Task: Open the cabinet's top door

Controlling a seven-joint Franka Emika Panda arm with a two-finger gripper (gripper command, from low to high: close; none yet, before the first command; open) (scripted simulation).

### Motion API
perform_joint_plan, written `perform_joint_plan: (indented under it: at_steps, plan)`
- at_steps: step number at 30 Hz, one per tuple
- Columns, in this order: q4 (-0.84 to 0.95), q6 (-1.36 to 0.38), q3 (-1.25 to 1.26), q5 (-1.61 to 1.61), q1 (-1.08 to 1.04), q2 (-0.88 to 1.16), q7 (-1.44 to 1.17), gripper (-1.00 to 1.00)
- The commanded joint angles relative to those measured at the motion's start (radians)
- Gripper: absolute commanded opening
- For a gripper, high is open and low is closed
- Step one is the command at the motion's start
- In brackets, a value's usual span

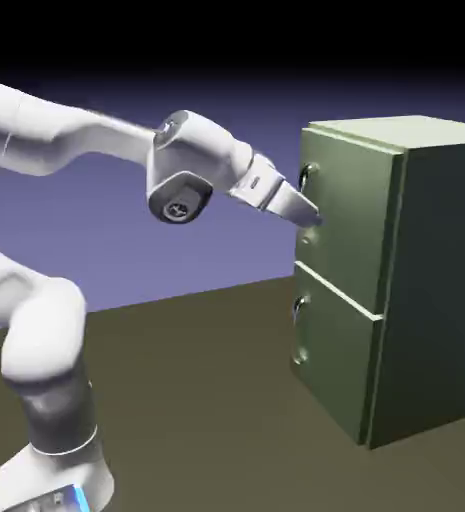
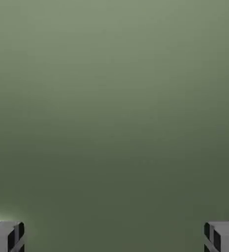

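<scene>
Blue-violet backdrop (image 1: 206,240) | end effector (image 1: 313,220): fingers spread | top door (image 1: 356,210): directly before fingertips

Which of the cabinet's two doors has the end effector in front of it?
The upper door, above the pale seam; the lower door has only bare floor before it.

the top door (image 1: 356,215) looks smooth, softly satin, like painted metal; its handle (image 1: 305,179) is shiny metal. the arm (image 1: 41,335) looks like glossy plastic.
</scene>
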Motion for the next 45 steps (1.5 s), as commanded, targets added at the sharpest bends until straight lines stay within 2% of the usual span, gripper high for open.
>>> perform_joint_plan:
  at_steps: [1,45]
  plan:
    - [0.004,-0.003,0.020,0.044,-0.015,-0.013,-0.023,0.00]
    - [0.160,-0.146,0.899,1.957,-0.654,-0.591,-1.055,0.00]
